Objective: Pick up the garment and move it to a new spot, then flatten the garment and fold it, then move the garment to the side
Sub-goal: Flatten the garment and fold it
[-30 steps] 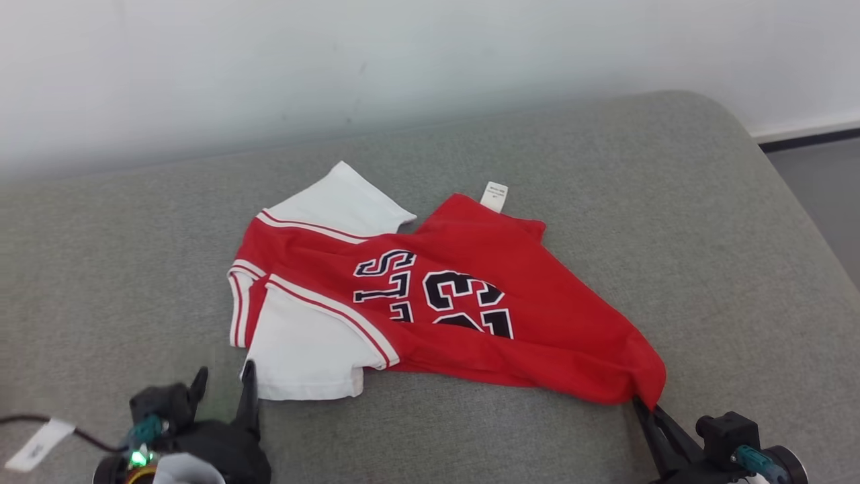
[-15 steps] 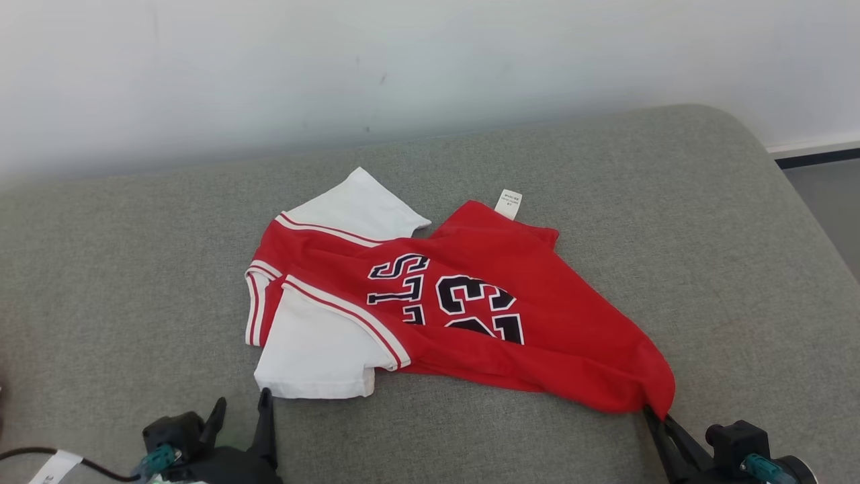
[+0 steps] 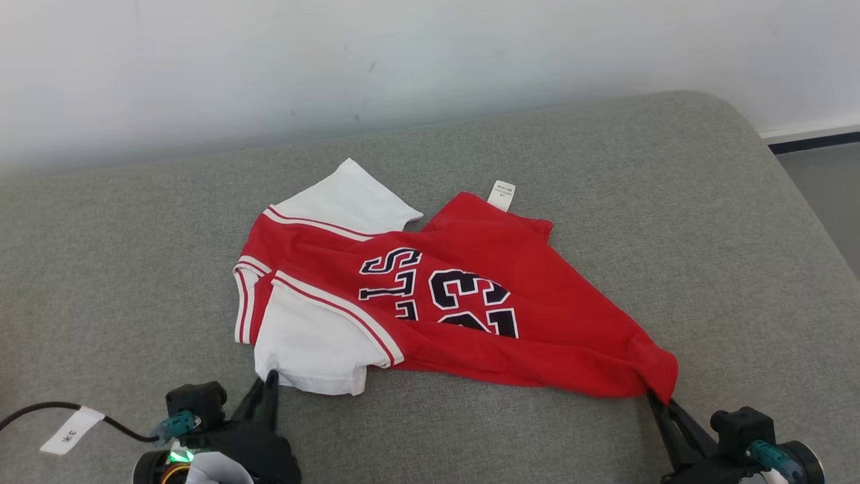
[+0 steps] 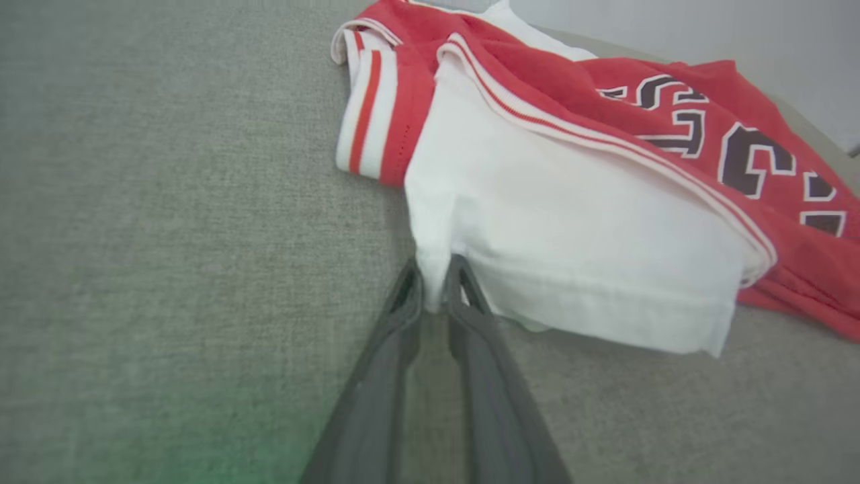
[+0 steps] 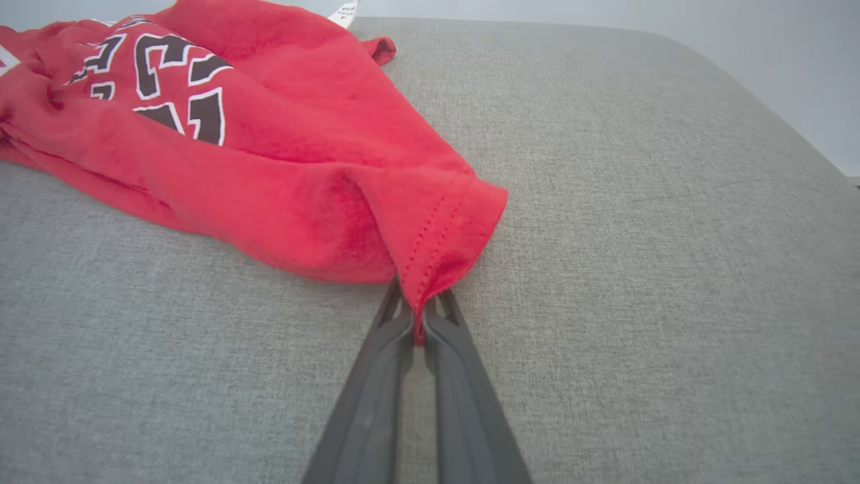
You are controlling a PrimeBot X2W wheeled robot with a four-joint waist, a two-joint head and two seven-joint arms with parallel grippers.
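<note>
The garment (image 3: 457, 296) is a red jersey with white sleeves and dark numbers, lying crumpled on the grey cushion (image 3: 672, 202). My left gripper (image 3: 267, 380) is at its near left corner. In the left wrist view this gripper (image 4: 433, 286) is closing on the edge of the white sleeve (image 4: 571, 222). At the near right, my right gripper (image 3: 653, 398) pinches the red hem corner. The right wrist view shows that gripper (image 5: 418, 312) shut on the stitched red hem (image 5: 443, 235), which rises slightly off the cushion.
A white care label (image 3: 502, 195) sticks out at the garment's far edge. Behind the cushion stands a white wall (image 3: 403, 54), and the cushion's rounded right edge drops to dark floor (image 3: 826, 188). A tagged cable (image 3: 70, 430) trails at lower left.
My left gripper has moved forward to the white sleeve's near corner and is closing on it. The right gripper keeps its hold on the red hem. The head camera has shifted slightly.
</note>
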